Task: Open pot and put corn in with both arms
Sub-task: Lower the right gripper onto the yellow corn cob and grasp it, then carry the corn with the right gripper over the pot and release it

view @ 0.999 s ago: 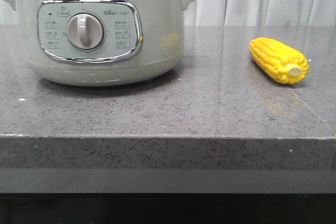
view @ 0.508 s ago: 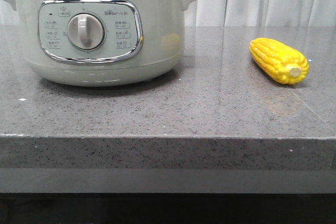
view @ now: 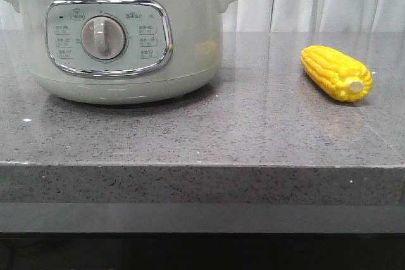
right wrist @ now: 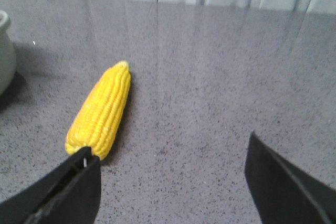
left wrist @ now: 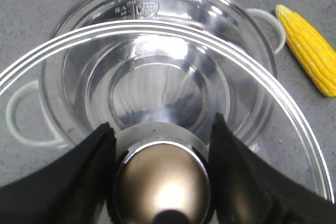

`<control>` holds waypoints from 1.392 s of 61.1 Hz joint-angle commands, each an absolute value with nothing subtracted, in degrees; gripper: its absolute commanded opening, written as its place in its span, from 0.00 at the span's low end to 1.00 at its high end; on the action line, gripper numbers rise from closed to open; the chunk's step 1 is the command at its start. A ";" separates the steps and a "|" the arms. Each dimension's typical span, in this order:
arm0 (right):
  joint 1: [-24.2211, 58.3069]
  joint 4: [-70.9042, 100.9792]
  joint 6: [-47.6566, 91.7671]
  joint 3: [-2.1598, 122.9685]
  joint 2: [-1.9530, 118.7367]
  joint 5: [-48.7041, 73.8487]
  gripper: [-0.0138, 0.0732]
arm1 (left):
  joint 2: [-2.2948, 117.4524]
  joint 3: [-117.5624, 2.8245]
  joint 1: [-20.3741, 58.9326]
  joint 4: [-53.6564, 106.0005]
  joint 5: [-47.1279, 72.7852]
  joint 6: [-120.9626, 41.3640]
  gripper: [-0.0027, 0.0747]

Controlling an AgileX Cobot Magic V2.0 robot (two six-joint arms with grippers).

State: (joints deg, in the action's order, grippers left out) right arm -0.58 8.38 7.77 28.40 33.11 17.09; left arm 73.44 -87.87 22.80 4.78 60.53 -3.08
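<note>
Above the pot point(left wrist: 157, 51) my left pincer point(left wrist: 160, 145) grips the lid point(left wrist: 262, 103); right pincer point(right wrist: 173, 182) (spread wide) must next grasp the corn point(right wrist: 102, 111).

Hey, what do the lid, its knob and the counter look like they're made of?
The round clear lid looks like glass: the pot's shiny inside shows through it. Its dome-shaped knob, held by the left pincer, looks like polished metal, mirror-bright. The grey speckled countertop looks like polished stone or composite, faintly reflecting the corn.

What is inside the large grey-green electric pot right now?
Seen through the lifted glass lid, the large grey-green electric pot shows only its shiny bare metal bowl; the lid's knob hides the near part.
</note>
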 commanded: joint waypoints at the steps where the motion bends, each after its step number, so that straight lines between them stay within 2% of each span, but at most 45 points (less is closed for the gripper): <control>1: -0.40 8.31 7.78 31.57 37.10 12.79 0.83 | 66.38 -85.20 23.15 5.42 54.41 -2.91 0.44; 15: 2.40 9.22 7.78 37.87 49.11 12.95 0.83 | 54.92 -74.79 23.15 5.87 54.73 -2.40 0.44; 33: 6.71 16.64 7.78 53.46 71.02 19.50 0.83 | 44.32 -67.93 23.15 5.85 57.51 -1.29 0.44; 52: 7.31 22.21 7.78 69.14 89.98 29.28 0.83 | 42.16 -67.64 23.15 5.85 57.90 -1.03 0.44; 64: 7.26 22.21 7.78 71.72 94.21 30.97 0.82 | 42.16 -67.64 23.15 5.85 57.80 -0.94 0.44; 67: 7.26 22.21 7.78 71.72 94.21 31.02 0.79 | 42.16 -67.64 23.15 5.85 57.80 -0.94 0.44; 77: 7.26 22.21 7.78 71.72 93.95 30.99 0.54 | 42.16 -67.64 23.15 5.85 57.80 -0.94 0.44; 85: 7.26 22.21 7.78 71.72 93.00 30.87 0.46 | 42.16 -67.64 23.15 5.85 57.80 -0.94 0.44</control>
